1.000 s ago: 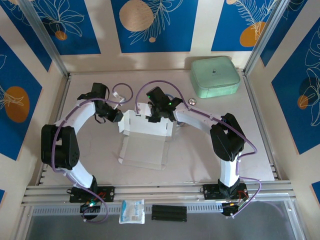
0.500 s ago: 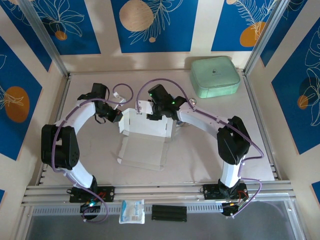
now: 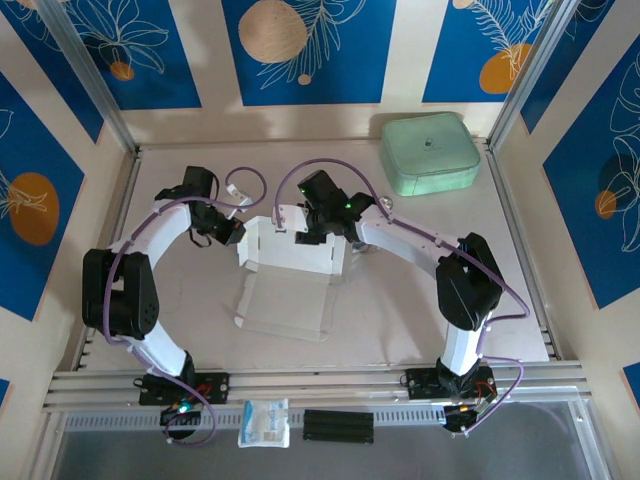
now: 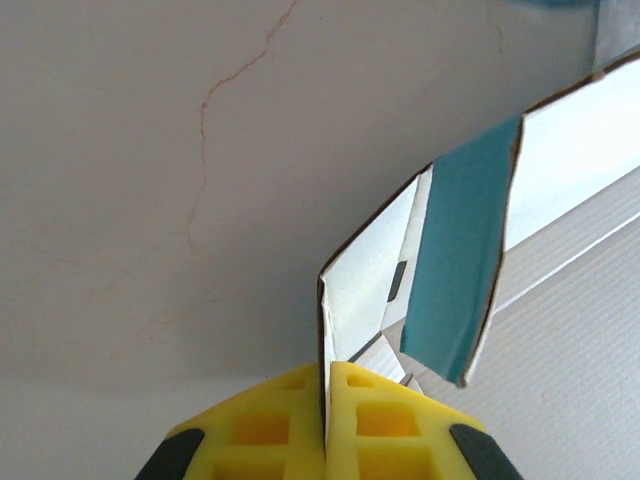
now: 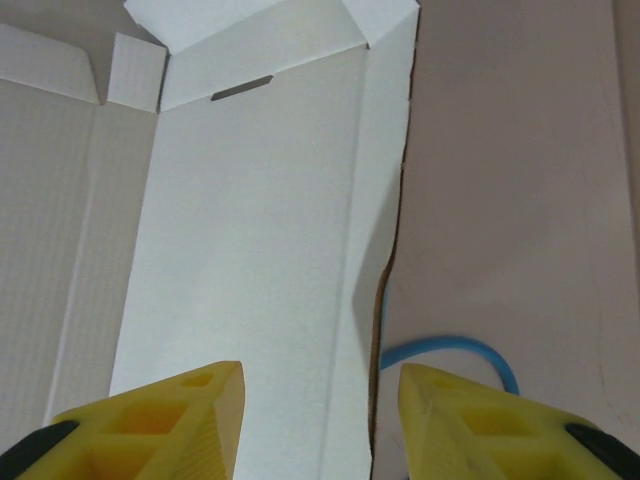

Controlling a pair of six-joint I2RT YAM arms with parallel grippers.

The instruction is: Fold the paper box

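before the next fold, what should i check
1. left gripper shut on a flap of the paper box: ok
2. right gripper open, holding nothing: ok
3. right gripper lined up over the box's edge: ok
4. near panel folded up: not ok, it lies flat
5. mint-green case apart from the box: ok
6. blue loop beside that edge, free of the card: cannot tell

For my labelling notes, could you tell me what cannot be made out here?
Top view: small round thing beside the green case, too small to name.
Right wrist view: blue loop, ends hidden behind the paper box and right gripper.
Left wrist view: left gripper pinches the paper box, which the frame edges crop.
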